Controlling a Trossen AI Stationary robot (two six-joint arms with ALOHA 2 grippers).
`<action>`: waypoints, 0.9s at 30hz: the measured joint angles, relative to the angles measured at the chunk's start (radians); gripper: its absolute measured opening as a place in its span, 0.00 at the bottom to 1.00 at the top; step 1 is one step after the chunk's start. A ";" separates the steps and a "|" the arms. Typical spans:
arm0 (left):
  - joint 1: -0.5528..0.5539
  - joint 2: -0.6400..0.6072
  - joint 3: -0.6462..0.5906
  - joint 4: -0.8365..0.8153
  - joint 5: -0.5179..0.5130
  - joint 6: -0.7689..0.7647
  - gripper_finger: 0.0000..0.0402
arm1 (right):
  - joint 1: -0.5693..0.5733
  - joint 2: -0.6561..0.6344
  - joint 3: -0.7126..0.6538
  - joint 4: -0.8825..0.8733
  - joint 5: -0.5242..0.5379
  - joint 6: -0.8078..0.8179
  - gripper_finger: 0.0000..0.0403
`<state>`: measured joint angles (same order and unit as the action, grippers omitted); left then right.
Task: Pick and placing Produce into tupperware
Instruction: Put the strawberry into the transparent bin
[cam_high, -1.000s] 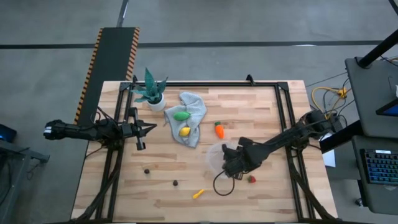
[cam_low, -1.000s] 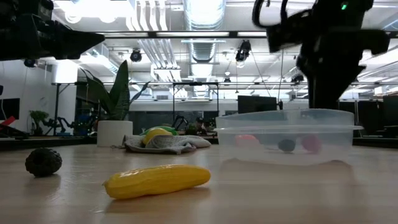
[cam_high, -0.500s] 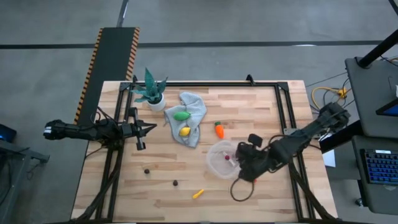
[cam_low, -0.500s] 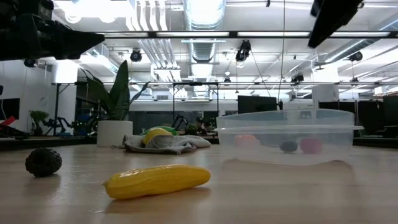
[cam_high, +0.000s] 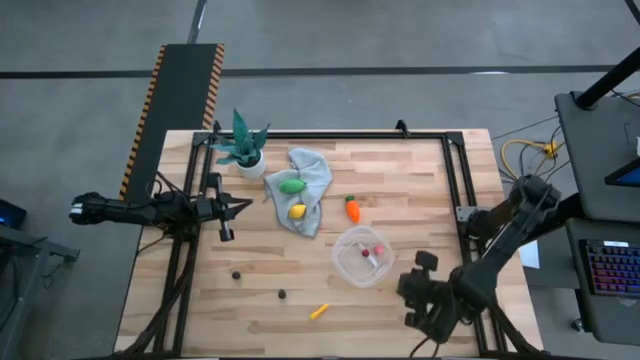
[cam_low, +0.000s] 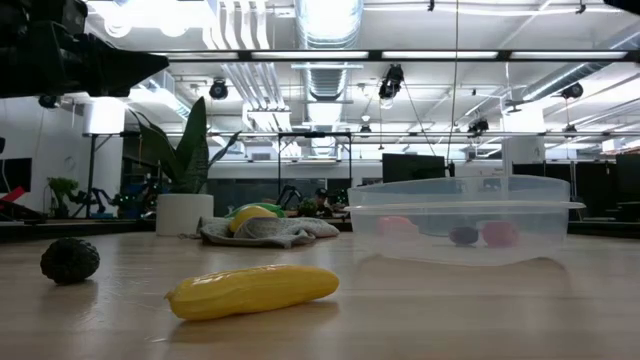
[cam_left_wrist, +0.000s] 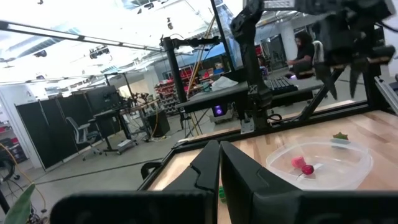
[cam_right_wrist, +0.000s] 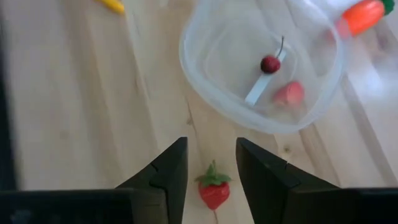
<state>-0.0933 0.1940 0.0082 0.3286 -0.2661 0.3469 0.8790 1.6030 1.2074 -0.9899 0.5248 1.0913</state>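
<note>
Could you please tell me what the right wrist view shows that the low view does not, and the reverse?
Only the right wrist view shows the right hand, open, above a strawberry lying on the table outside the tupperware, and the orange carrot. Only the low view shows the potted plant, the grey cloth and a dark berry. Both show the tupperware with small pieces inside, and the yellow sliver.

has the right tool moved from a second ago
Yes. In the high view the right tool was over the tupperware; now it has pulled back toward the table's near right corner, clear of the container, open above a strawberry.
</note>
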 joint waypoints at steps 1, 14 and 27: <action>0.000 0.001 0.000 0.000 0.000 0.000 0.00 | 0.006 0.028 -0.002 -0.002 0.001 0.001 0.32; 0.000 0.000 0.000 0.004 -0.001 0.005 0.00 | 0.011 0.207 -0.026 -0.026 -0.001 0.091 0.36; 0.000 0.001 0.000 0.006 -0.001 0.006 0.00 | 0.011 0.208 -0.110 0.079 -0.017 0.125 0.36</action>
<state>-0.0929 0.1947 0.0082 0.3343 -0.2668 0.3531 0.8902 1.8111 1.0973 -0.9105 0.5081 1.2161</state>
